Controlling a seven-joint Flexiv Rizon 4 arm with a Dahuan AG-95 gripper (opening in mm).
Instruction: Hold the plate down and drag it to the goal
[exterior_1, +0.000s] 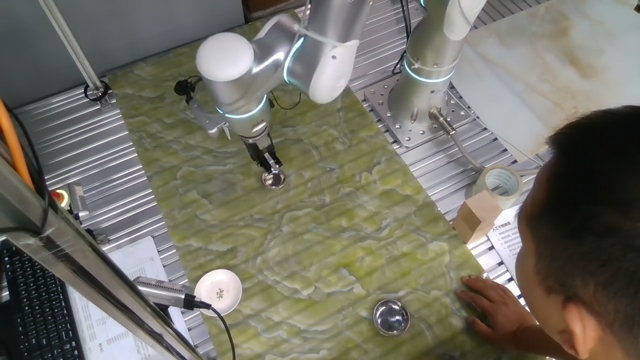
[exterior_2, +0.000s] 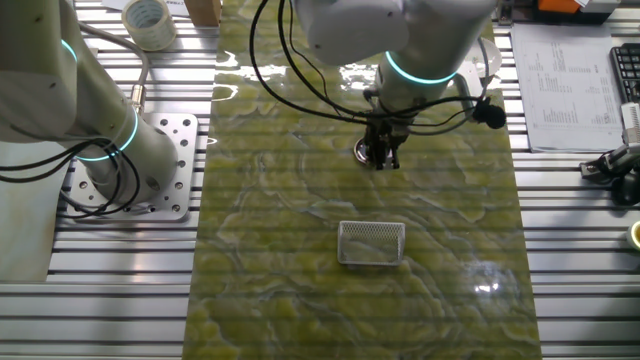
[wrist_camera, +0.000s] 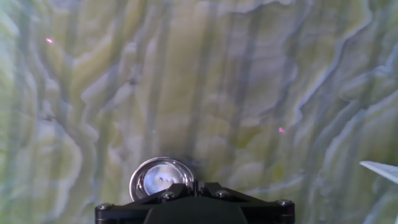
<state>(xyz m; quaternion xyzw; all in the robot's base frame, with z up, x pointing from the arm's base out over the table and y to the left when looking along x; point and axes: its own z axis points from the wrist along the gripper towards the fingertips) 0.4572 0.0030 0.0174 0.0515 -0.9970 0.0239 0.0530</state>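
The silver-white robot arm (exterior_1: 300, 50) reaches over from its base at the far edge of the counter (exterior_1: 330, 210), which is covered by a green-and-cream marbled mat, and bends at a bulky white joint so that its last link points straight down. The black two-finger gripper (exterior_1: 270, 170) at its end stands upright at the small shiny round silver metal plate (exterior_1: 274, 179), which lies flat on the mat in the far half of the counter, closer to the arm's base than to the near edge. In the hand view the plate (wrist_camera: 160, 177) shows at the bottom of the picture, half tucked under the black gripper body, its raised rim catching the light. In the other fixed view the gripper (exterior_2: 381, 160) hides most of the plate (exterior_2: 362, 151), with only a bright sliver showing beside it. The fingers look pressed close together with their tips on the plate, pinching its rim. A larger shiny metal bowl (exterior_1: 391, 317) and a white round disc (exterior_1: 219, 289) sit well apart from the plate, near the front edge.
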